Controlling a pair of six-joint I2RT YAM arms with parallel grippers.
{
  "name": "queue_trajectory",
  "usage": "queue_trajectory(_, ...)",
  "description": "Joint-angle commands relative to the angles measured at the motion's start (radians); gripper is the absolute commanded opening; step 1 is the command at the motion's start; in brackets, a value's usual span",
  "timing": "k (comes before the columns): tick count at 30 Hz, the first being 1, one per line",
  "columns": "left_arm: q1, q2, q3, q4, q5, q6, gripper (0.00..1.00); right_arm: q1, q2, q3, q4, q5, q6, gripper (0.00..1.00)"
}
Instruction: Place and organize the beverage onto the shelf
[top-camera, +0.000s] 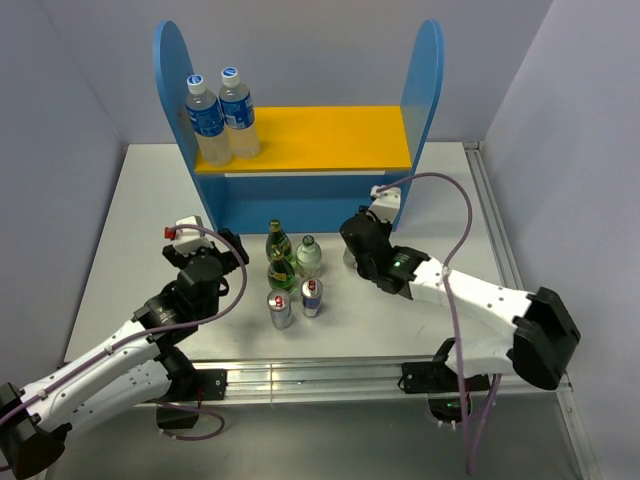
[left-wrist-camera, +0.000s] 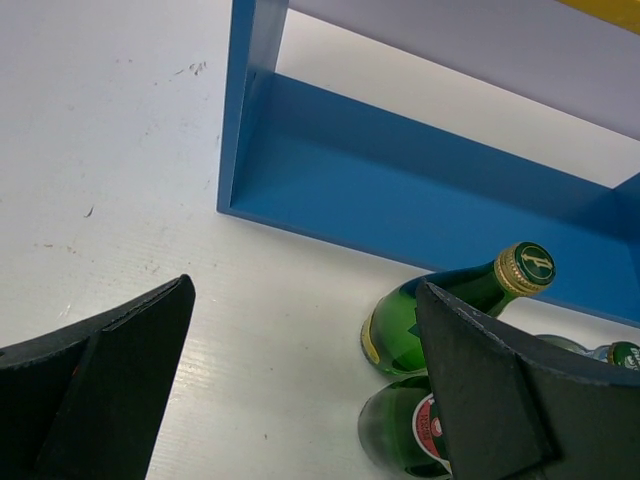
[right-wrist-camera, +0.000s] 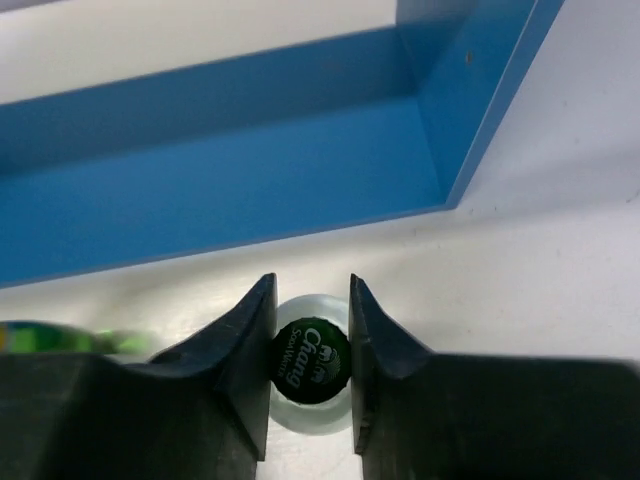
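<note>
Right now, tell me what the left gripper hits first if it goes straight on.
Likely the shelf, its blue base, past bare table ahead of the open left gripper. The green bottle beside one finger might be brushed; depth is unclear.

The green glass bottles (left-wrist-camera: 405, 330) and clear glass bottle (right-wrist-camera: 310, 362) are glossy, the metal cans (top-camera: 281, 311) shiny, the blue shelf (left-wrist-camera: 400, 190) matt.

Bottle (right-wrist-camera: 311, 362) body hidden under cap; green obj (right-wrist-camera: 50, 338) blurred.

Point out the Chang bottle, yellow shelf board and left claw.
Chang bottle (right-wrist-camera: 312, 362): right wrist view, black cap.
yellow shelf board (top-camera: 325, 138): top view, board's middle.
left claw (left-wrist-camera: 305, 290): left wrist view, between its fingertips.
</note>
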Motion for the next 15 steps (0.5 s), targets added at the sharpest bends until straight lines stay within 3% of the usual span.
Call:
queue_trajectory(1, 0.004, -0.013, -0.003, 0.031, -0.018, -0.015, 0.99, 0.012, -0.147, 0.141, -0.029, 0.059, -0.012, 0.0)
queue_trajectory(9, 0.004, -0.022, -0.005, 0.031, -0.018, -0.019, 0.99, 0.027, -0.226, 0.238, -0.08, 0.073, -0.067, 0.0)
queue_trajectory(15, 0.004, -0.02, -0.005, 0.031, -0.021, -0.019, 0.99, 0.027, -0.188, 0.259, -0.063, 0.056, -0.095, 0.0)
